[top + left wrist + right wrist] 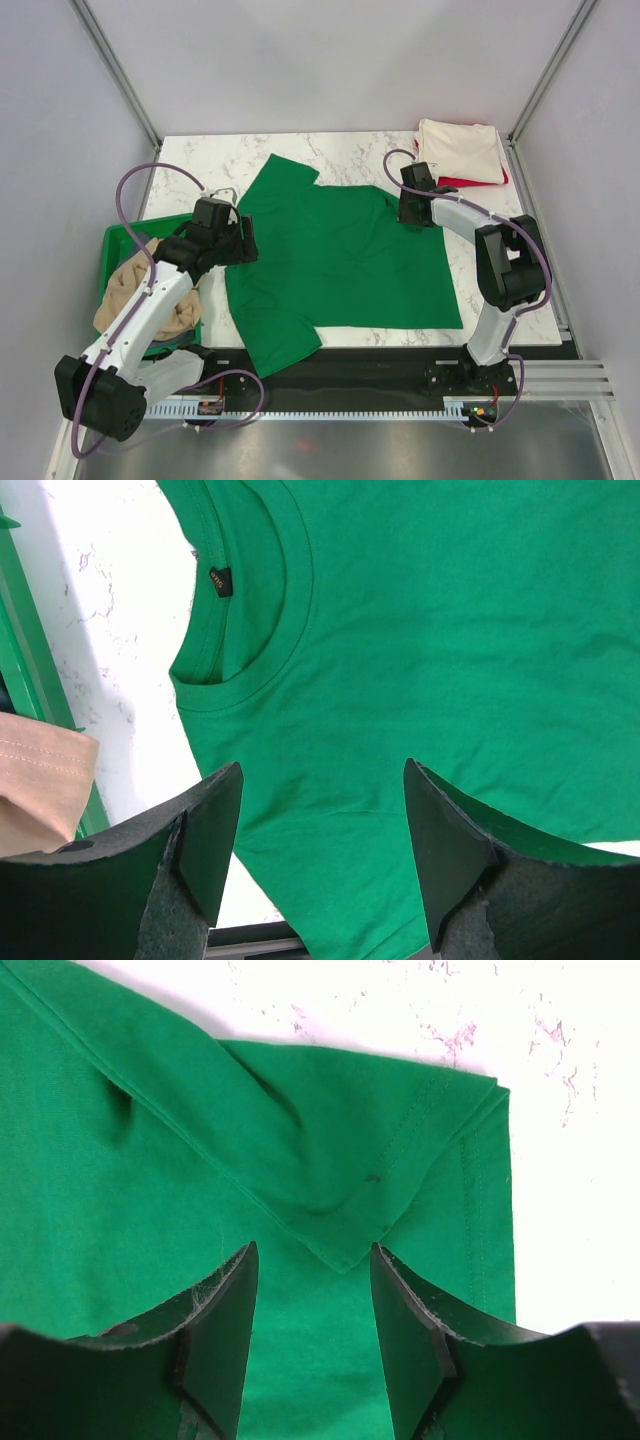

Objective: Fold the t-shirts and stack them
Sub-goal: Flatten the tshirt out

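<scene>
The white marbled table (340, 145) carries the green t-shirt (340, 260), which lies spread flat across its middle. We read the shirt's long axis as running left to right in the top view. The neck points to the left and the hem to the right. One sleeve reaches toward the far edge and the other toward the near edge.

At the table's left side stands a green plastic bin (112, 240), and the tan t-shirt (125, 290) lies bunched inside it. In the far right corner the cream-white t-shirt (460, 148) sits folded on top of the red t-shirt (460, 182), of which we see only a strip along the near edge.

The left gripper (238, 238) hangs over the neck end of the green shirt. In its wrist view its jaws stand wide apart with nothing between them, and under them is the cloth just below the collar (250, 630). A small dark label (220, 580) shows inside the neckline.

The right gripper (412, 212) is at the far right corner of the hem. In its wrist view the jaws are parted and hold nothing. They straddle a corner of cloth that is folded back on itself (340, 1220), with its tip pointing toward the gap. We cannot tell whether the right gripper's fingertips touch the cloth.
</scene>
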### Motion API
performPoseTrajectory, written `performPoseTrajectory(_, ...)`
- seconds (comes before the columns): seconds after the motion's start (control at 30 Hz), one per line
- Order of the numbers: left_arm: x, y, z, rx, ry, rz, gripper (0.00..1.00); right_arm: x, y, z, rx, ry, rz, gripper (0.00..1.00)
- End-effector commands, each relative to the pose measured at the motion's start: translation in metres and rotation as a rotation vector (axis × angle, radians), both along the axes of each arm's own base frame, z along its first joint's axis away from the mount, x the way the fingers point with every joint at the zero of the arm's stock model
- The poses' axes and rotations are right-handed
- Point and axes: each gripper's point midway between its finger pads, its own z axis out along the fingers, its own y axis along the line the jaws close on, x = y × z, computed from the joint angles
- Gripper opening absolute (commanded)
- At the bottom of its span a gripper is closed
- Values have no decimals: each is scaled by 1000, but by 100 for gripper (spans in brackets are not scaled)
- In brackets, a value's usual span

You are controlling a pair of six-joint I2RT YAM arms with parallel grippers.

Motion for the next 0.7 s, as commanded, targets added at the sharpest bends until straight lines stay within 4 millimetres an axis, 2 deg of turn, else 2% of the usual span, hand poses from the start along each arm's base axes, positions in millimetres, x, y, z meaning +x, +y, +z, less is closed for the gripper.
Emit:
performPoseTrajectory(0.0,4,-1,3,24,-18,-34,73,10,-5,2,-13,-38,-36,56)
performPoseTrajectory(0.53,4,-2,-1,26,-4,-40,72,6,-8,-18,11,-18,-54,51)
performPoseTrajectory(0.67,4,-2,-1,27,-4,-40,72,3,-9,-22,21,-10,-56,45)
